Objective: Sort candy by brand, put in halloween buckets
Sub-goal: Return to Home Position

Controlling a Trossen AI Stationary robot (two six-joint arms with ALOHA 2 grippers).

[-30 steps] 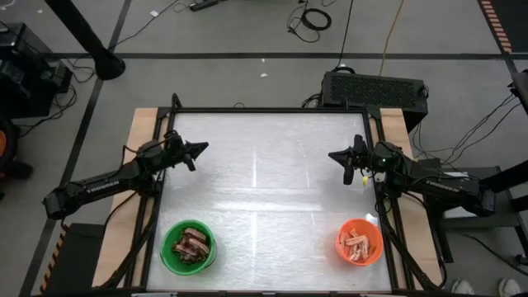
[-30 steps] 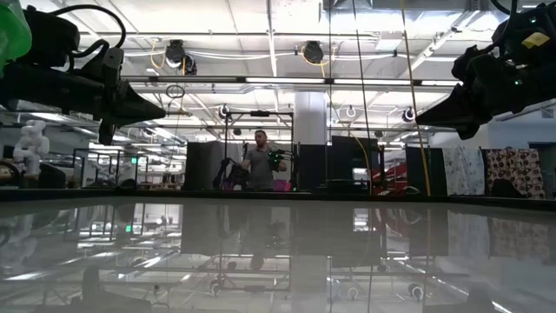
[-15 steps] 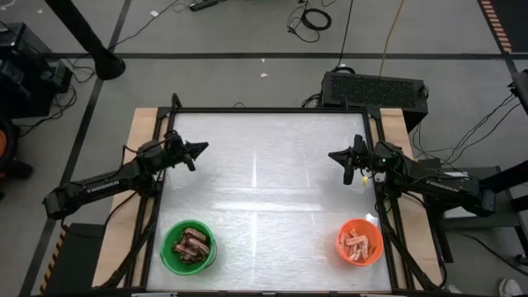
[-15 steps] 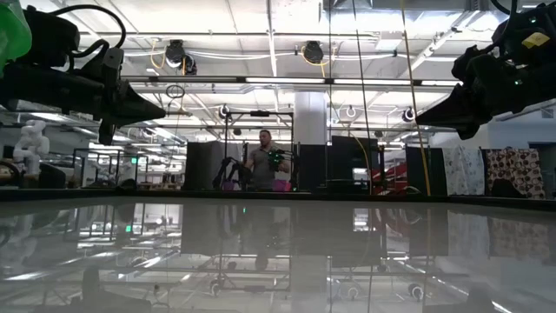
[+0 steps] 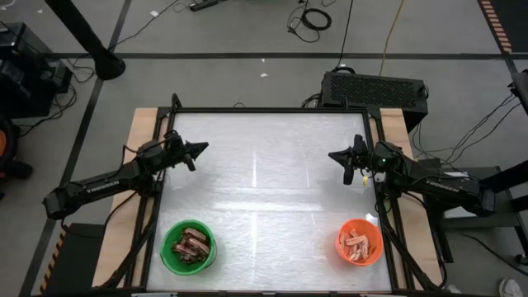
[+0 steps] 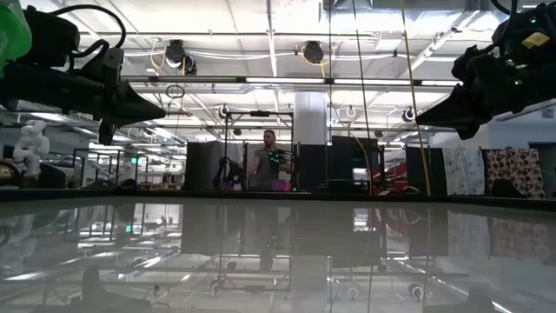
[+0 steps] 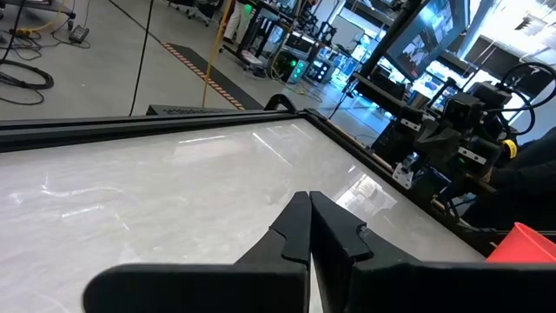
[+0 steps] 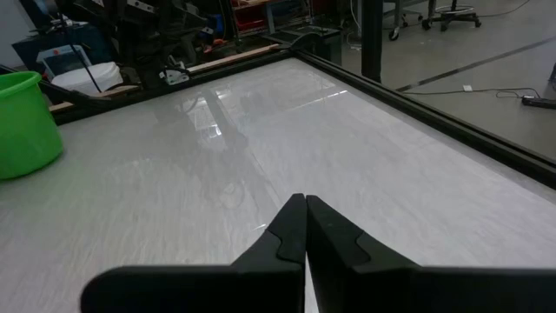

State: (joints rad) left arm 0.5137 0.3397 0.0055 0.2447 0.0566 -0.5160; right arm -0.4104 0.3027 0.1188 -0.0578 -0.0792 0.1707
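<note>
Since no wrapped bar lies loose anywhere on the white table top (image 5: 264,190), the sorting looks finished. Dark reddish-brown candy (image 5: 195,244) sits heaped in the green bucket (image 5: 168,257) at the lower left of the high view. Pale cream candy (image 5: 359,242) lies in the orange bucket (image 5: 341,249) at the lower right. That is one kind per pail, as far as the overhead picture lets me judge.

The left gripper (image 5: 203,148) hangs by the table's left edge at mid frame, its fingers pressed together on nothing. The right gripper (image 5: 332,155) mirrors it by the right edge, likewise closed and empty. Each wrist view shows its pair of dark fingers meeting in a point above bare table. Both grippers aim inward toward the centre, well apart from each other and from the buckets.

What is left, I judge, is only for the arms to settle into their rest pose — no candy is in sight to pick up, and both buckets stand upright near the table's lower edge.
</note>
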